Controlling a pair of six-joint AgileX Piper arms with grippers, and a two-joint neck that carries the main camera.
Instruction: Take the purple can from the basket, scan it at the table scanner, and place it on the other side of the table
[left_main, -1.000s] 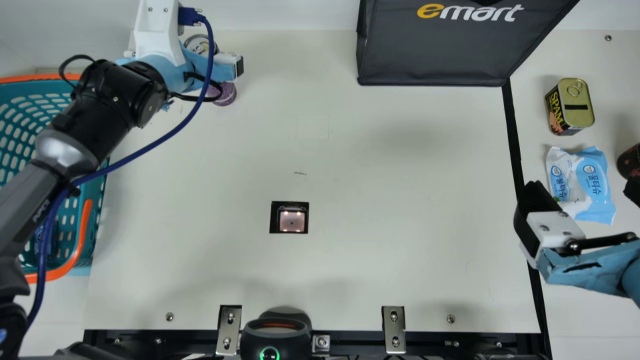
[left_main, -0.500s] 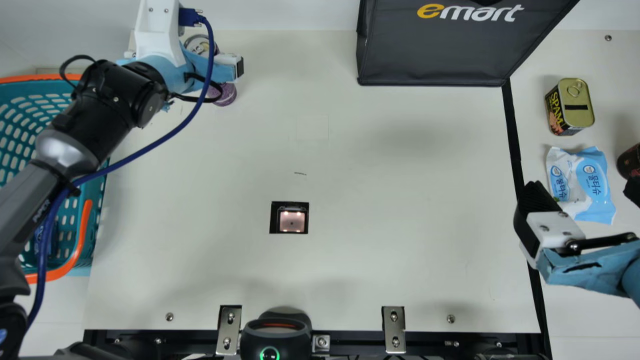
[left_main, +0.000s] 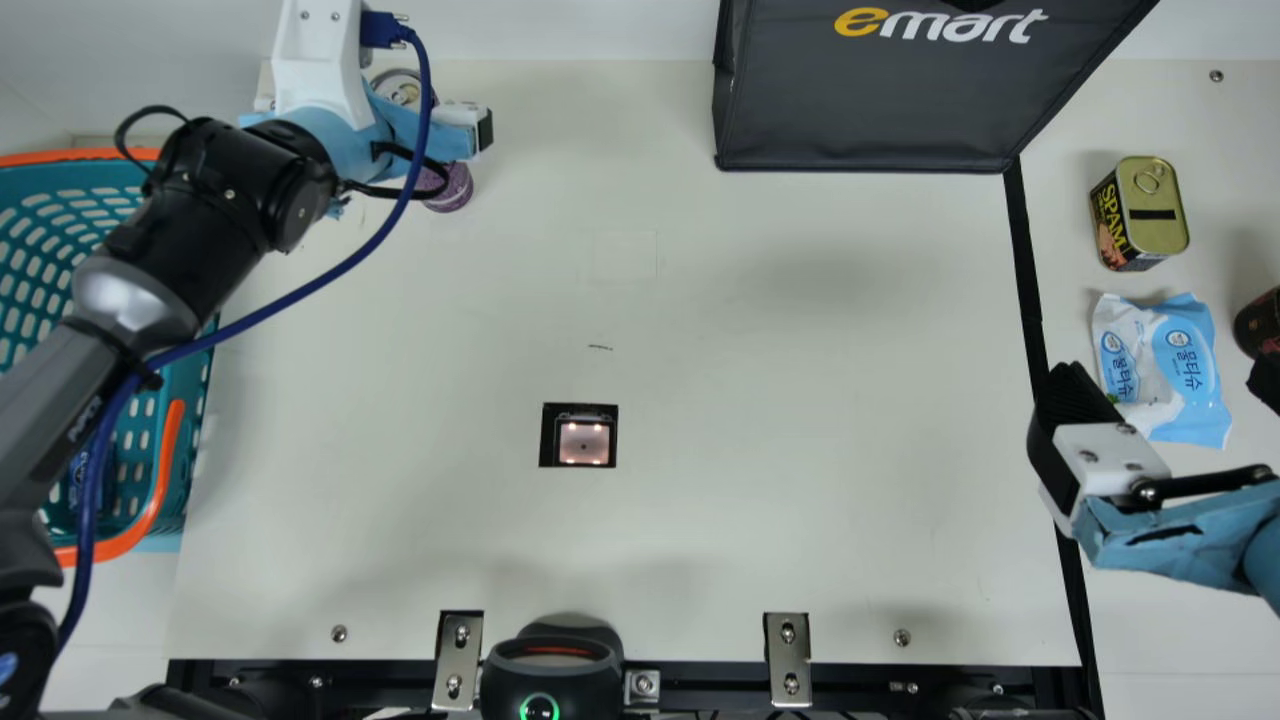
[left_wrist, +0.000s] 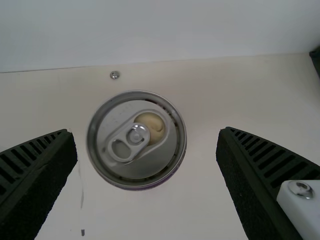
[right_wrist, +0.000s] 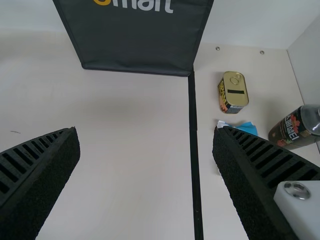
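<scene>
Cream table with goods at its far left and right.
The purple can stands upright near the far left edge; the scanner window sits flush in the middle. A dark bag stands at the far edge; right of the black strip are a rectangular tin, a blue-and-white packet and a dark container.

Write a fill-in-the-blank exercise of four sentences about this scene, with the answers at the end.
1. The basket has an ___-coloured rim.
2. The purple can stands ___ rather than lying on its side.
3. The left hand is not shut but ___.
4. In the main view, the meat tin is to the ___ of the black line.

Missing words: orange; upright; open; right.
</scene>
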